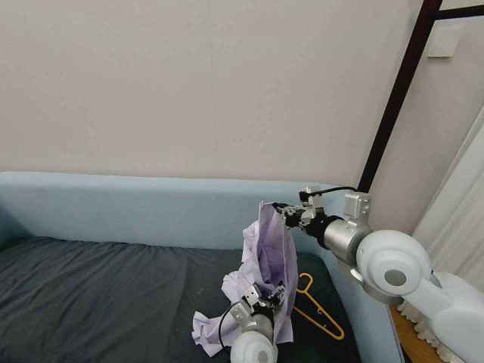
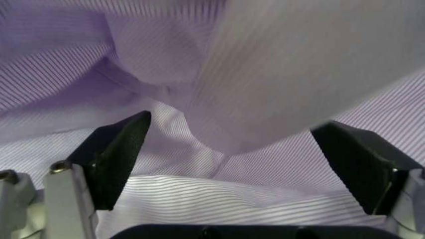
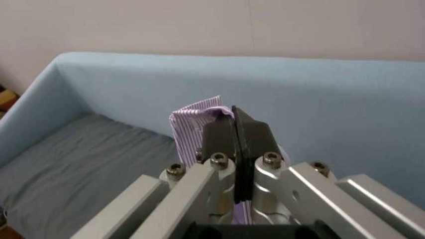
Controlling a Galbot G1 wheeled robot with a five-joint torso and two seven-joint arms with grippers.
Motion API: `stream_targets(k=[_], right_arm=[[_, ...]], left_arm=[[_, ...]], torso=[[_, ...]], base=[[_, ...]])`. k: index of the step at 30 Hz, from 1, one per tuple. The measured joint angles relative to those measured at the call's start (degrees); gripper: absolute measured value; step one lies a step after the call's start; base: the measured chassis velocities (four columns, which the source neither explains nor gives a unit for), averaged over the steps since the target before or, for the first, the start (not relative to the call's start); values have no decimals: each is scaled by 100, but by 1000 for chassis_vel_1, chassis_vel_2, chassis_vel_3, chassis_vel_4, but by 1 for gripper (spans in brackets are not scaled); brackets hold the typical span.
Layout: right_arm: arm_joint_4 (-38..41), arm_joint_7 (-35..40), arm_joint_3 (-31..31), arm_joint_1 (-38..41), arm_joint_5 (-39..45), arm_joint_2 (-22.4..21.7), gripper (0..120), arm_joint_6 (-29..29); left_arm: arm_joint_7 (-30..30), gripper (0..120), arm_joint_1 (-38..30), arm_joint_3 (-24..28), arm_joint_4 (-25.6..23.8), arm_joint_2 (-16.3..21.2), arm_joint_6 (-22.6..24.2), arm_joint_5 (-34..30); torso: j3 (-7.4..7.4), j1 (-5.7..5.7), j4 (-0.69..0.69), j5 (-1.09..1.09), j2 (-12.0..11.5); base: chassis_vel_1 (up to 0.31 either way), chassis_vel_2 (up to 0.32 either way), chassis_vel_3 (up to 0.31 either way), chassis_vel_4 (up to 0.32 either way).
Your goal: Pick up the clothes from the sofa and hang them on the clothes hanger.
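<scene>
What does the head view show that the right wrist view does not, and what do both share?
The head view adds the orange hanger lying beside the shirt and the left gripper, open, low against the cloth. The right wrist view adds close detail: the right gripper pinched shut on the shirt's top edge. Both share the purple striped shirt, the light blue sofa back and the pale wall.

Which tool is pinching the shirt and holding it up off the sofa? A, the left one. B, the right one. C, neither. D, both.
B: the right tool is shut on the top edge of the shirt, which hangs from it, while the left tool is open against the cloth lower down.
</scene>
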Motion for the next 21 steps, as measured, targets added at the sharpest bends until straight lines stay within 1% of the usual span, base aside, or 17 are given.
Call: stream_targets(k=[4,8,12,13,14,15,19,20,21], right_arm=[[2,40,-38,90,67,13,0,0],[2,51,-51,90,81,-5,0,0],[6,67,-58,59,87,-6,0,0],[16,78,-62,59,96,-3,0,0],[24,88,-68,64,115,1,0,0],[24,88,-68,64,115,1,0,0],[28,132,-82,126,174,20,0,0],[28,132,-82,126,174,20,0,0],[31,140,-84,136,185,23,0,0]], left_arm=[[72,85,20,58,79,-4,-30,187],[122,83,43,75,133,-13,-131,548],[122,82,56,111,147,11,-148,638],[123,79,55,107,180,1,-152,657],[123,74,53,101,209,-15,-153,666],[123,74,53,101,209,-15,-153,666],[139,56,49,99,314,-64,-166,709],[139,56,49,99,314,-64,-166,709],[144,53,48,106,336,-69,-176,724]], torso=[[0,0,1,0,0],[0,0,1,0,0],[0,0,0,0,0],[0,0,0,0,0],[0,0,0,0,0],[0,0,0,0,0],[0,0,0,0,0],[0,0,0,0,0],[0,0,0,0,0]], base=[[0,0,0,0],[0,0,0,0],[0,0,0,0],[0,0,0,0],[0,0,0,0],[0,0,0,0],[0,0,0,0],[0,0,0,0],[0,0,0,0]])
